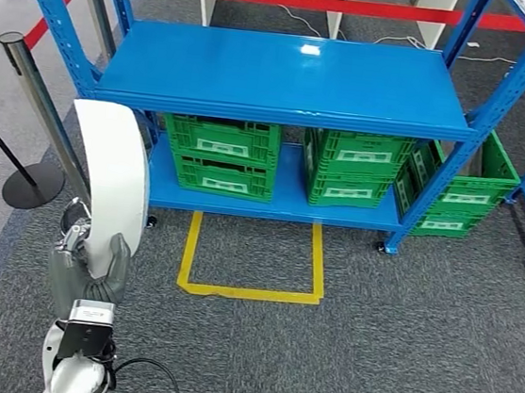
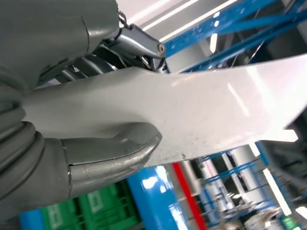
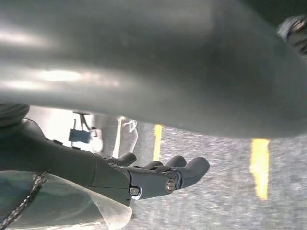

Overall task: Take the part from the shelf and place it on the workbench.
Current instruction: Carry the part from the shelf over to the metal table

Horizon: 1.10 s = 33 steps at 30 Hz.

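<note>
The part [image 1: 111, 175], a long white curved panel, stands upright in front of the blue shelf [image 1: 288, 76], off its left end, pinched at its lower end by the left hand [image 1: 87, 267]. The right hand [image 3: 159, 177] seems to hang empty, fingers loosely extended, though the view is poor. Retrieval looks finished; the next move calls for turning toward the workbench while keeping the panel steady.

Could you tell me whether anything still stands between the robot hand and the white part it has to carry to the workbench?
Nothing does: the left robot hand already grips the white part, thumb pressed on its face in the left wrist view. No workbench is in view, so that path cannot be judged.
</note>
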Tool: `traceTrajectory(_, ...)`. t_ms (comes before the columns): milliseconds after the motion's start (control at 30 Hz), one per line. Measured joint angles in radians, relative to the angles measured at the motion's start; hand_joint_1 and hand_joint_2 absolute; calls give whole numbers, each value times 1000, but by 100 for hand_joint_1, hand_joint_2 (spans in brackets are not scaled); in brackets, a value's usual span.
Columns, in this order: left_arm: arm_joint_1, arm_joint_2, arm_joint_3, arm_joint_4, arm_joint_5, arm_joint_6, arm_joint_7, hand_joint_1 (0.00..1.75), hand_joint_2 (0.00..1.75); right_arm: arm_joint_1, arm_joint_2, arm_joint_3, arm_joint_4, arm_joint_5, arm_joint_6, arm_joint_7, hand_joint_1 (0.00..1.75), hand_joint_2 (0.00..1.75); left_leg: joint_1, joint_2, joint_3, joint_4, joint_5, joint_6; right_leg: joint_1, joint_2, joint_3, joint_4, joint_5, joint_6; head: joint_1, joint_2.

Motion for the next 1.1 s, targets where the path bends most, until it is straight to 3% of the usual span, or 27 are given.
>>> traceTrajectory(67, 2, -13, 4, 1, -8, 7, -7, 175, 175, 7, 0, 0, 0, 8, -13, 2, 0, 0, -1, 23, -10, 3, 4, 0, -4, -8, -55, 132, -59, 12, 3, 0)
traceTrajectory(100, 3, -17, 6, 2, -11, 8, -7, 175, 175, 10, 0, -1, 0, 9, -17, 2, 0, 0, -1, 35, -14, 5, 6, 0, -6, -10, -63, 161, -64, 16, 3, 0)
traceTrajectory(133, 4, -21, 8, 2, -11, 10, -7, 175, 175, 13, 0, -1, 0, 9, -21, 2, 0, 0, 0, 46, -17, 9, 5, -2, -8, -14, -50, 149, -50, 21, 3, 0)
traceTrajectory(233, 6, -31, 14, 3, -6, 11, -7, 175, 175, 16, 1, -3, 0, 6, -30, 2, 0, 0, 0, 76, -28, 35, -5, -16, -11, -60, 63, -39, 24, 26, 4, 0)
traceTrajectory(300, 5, -35, 17, 3, 0, 12, -7, 175, 175, 16, 2, -9, 0, -1, -35, 1, 0, 0, -5, 90, -36, 52, -12, -28, -8, -78, 96, -100, 33, 13, 4, 0)
traceTrajectory(367, 3, -40, 18, 4, 4, 12, -8, 175, 175, 19, 2, -17, 0, -8, -38, 0, 0, 0, -7, 103, -39, 58, -13, -33, -6, -62, 89, -96, 36, -5, 2, 0)
traceTrajectory(433, -1, -44, 18, 5, 6, 12, -10, 175, 175, 22, 2, -23, 0, -10, -39, -1, 0, 0, -2, 85, -47, 81, -36, -42, -8, -46, 84, -96, 41, -16, 2, 0)
traceTrajectory(467, -3, -45, 18, 5, 5, 12, -11, 175, 175, 22, 2, -25, 0, -8, -40, -1, 0, 0, 0, 66, -61, 117, -64, -46, -9, -37, 82, -96, 45, -23, 1, 0)
traceTrajectory(533, -2, -48, 21, 6, 1, 12, -16, 175, 175, 19, 2, -26, 0, 3, -37, -1, 0, 0, 3, 30, -111, 245, -137, -52, -9, -17, 75, -96, 49, -32, 0, 0)
traceTrajectory(600, 5, -48, 29, 5, 3, 12, -18, 175, 175, 19, 2, -26, 0, 19, -28, -1, 0, 0, 3, 20, -150, 344, -170, -51, -6, 8, 70, -95, 53, -36, 0, 0)
traceTrajectory(633, 10, -48, 36, 5, 6, 12, -18, 175, 175, 19, 2, -26, 0, 26, -23, -1, 0, 0, 3, 18, -147, 342, -157, -47, -5, 21, 69, -95, 54, -37, 0, 0)
traceTrajectory(667, 16, -47, 42, 4, 9, 12, -18, 175, 175, 20, 2, -26, 0, 32, -20, -1, 0, 0, 2, 12, -129, 302, -126, -41, -3, 35, 69, -94, 55, -37, 0, 0)
traceTrajectory(733, 24, -47, 54, 0, 13, 12, -19, 175, 175, 20, 3, -26, 0, 43, -17, -1, 0, 0, 2, -32, -70, 170, -53, -23, 0, 60, 69, -94, 58, -34, 1, 0)
traceTrajectory(767, 28, -47, 59, -1, 13, 13, -20, 175, 175, 19, 4, -25, 0, 49, -17, -1, 0, 0, 2, -56, -49, 120, -31, -16, -1, 71, 66, -93, 61, -31, 2, 0)
traceTrajectory(833, 34, -45, 66, -2, 16, 13, -22, 175, 175, 18, 6, -22, 0, 63, -15, -2, 0, 0, 1, -79, -36, 83, -23, -8, -5, 90, 55, -92, 68, -20, 0, 0)
traceTrajectory(900, 37, -45, 70, -4, 20, 13, -23, 175, 175, 19, 6, -18, 1, 72, -14, -5, 0, 0, 1, -54, -35, 65, -21, -9, -7, 99, 42, -92, 72, -8, -2, 0)
traceTrajectory(967, 39, -47, 72, -5, 24, 13, -23, 175, 175, 20, 6, -16, 1, 75, -13, -7, 0, 0, 6, -26, -32, 46, -15, -8, -3, 56, 16, -54, 44, 2, 3, 0)
traceTrajectory(1033, 44, -48, 75, -6, 27, 13, -24, 175, 175, 18, 6, -16, 1, 76, -13, -7, 0, 0, 6, 3, -33, 42, -11, -5, -3, 3, -38, 63, -20, 10, 9, 0)
traceTrajectory(1100, 49, -48, 78, -6, 29, 13, -24, 175, 175, 19, 6, -15, 1, 76, -13, -8, 0, 0, 4, 36, -36, 43, -11, -5, -6, -12, -84, 174, -60, 18, 10, 0)
